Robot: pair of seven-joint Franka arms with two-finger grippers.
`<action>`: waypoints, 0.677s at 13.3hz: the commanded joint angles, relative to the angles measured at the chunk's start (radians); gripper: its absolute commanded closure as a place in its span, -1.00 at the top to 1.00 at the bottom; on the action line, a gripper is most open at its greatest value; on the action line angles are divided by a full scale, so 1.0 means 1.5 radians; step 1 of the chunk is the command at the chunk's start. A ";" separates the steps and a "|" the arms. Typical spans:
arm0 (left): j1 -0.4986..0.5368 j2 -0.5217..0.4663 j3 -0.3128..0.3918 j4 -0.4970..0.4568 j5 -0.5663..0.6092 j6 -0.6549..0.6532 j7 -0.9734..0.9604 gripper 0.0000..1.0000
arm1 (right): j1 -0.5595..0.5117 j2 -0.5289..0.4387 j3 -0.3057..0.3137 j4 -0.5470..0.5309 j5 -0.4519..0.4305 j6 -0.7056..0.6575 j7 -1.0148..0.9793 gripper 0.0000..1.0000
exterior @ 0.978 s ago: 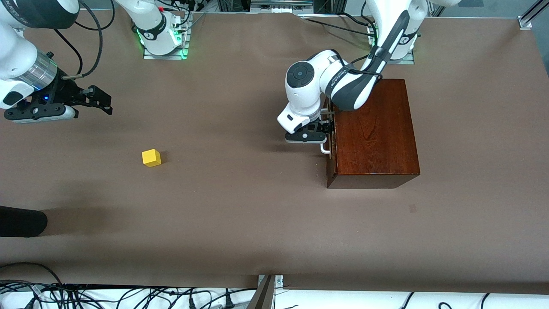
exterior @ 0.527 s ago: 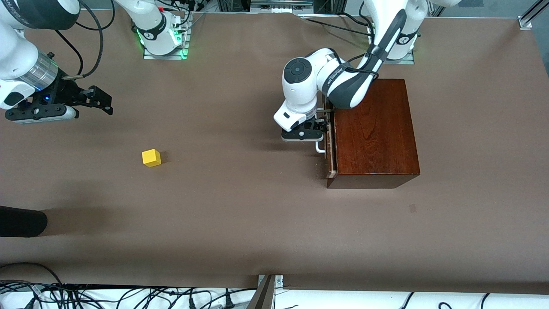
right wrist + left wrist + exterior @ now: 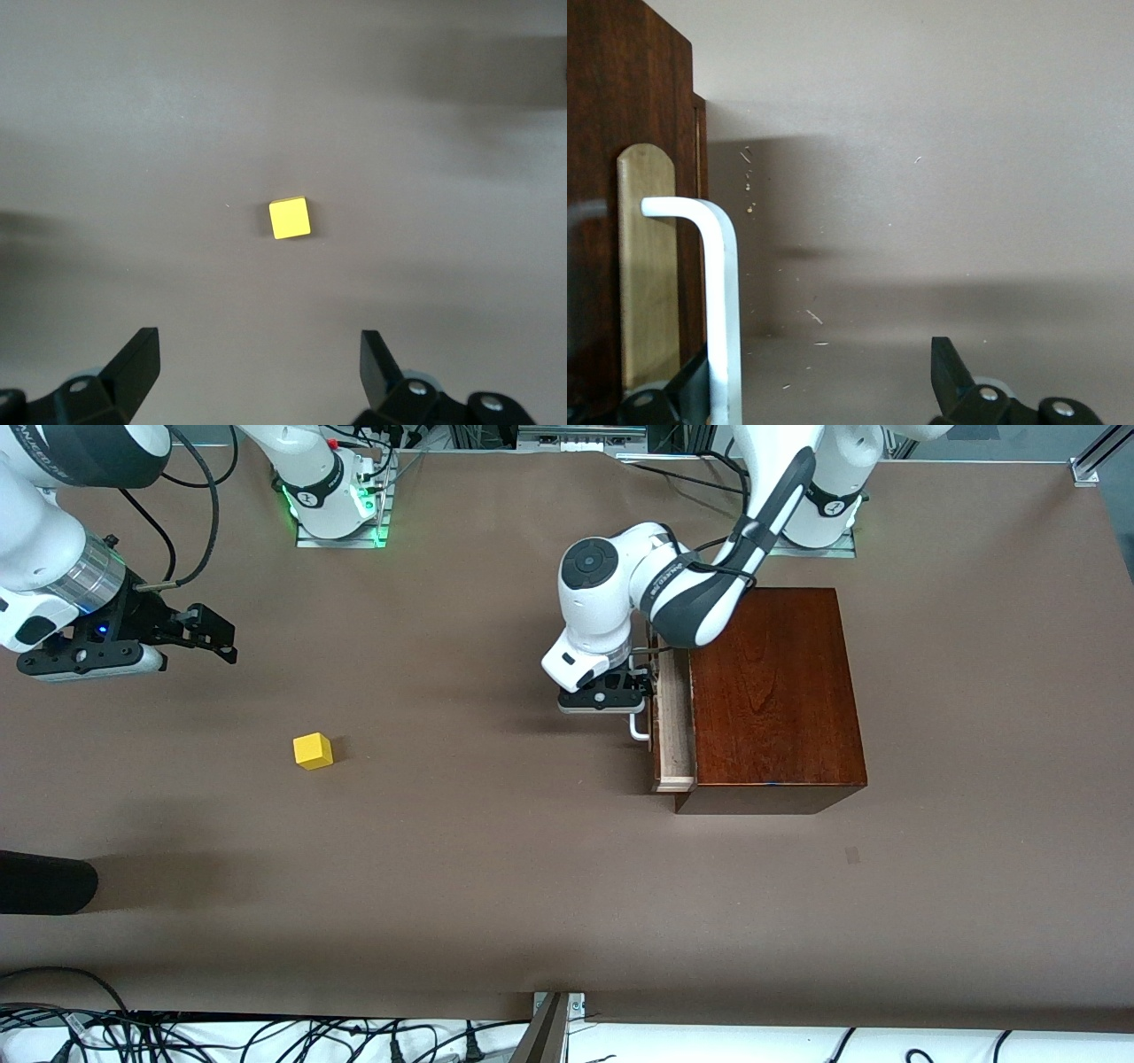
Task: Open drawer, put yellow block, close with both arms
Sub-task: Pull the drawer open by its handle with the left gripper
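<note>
The drawer (image 3: 675, 717) stands pulled out a short way from the dark mahogany box (image 3: 771, 691), its pale tray showing. My left gripper (image 3: 636, 687) is at the drawer's front, open, with one finger hooked inside the white handle (image 3: 638, 731). In the left wrist view the handle (image 3: 722, 301) lies against one finger of the left gripper (image 3: 819, 359), and the drawer (image 3: 648, 266) is beside it. The yellow block (image 3: 313, 750) sits on the table toward the right arm's end. My right gripper (image 3: 213, 638) hangs open and empty above the table, with the yellow block (image 3: 290, 218) ahead of the right gripper (image 3: 257, 341).
A dark rounded object (image 3: 44, 881) juts in at the right arm's end, nearer the front camera than the block. Cables (image 3: 266, 1036) run along the table's front edge. The two arm bases (image 3: 337, 509) stand farthest from the front camera.
The left gripper has drawn the handle toward the right arm's end, and the drawer has slid out from nearly shut to partly open. The right gripper has barely shifted.
</note>
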 commanded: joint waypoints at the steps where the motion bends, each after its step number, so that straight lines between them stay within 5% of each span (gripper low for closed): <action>1: -0.039 0.080 -0.007 0.085 -0.020 0.039 -0.049 1.00 | -0.006 -0.006 0.007 -0.011 -0.007 0.010 0.000 1.00; 9: -0.063 0.093 0.003 0.128 -0.032 0.040 -0.057 1.00 | -0.006 -0.007 0.007 -0.028 -0.007 0.023 0.000 1.00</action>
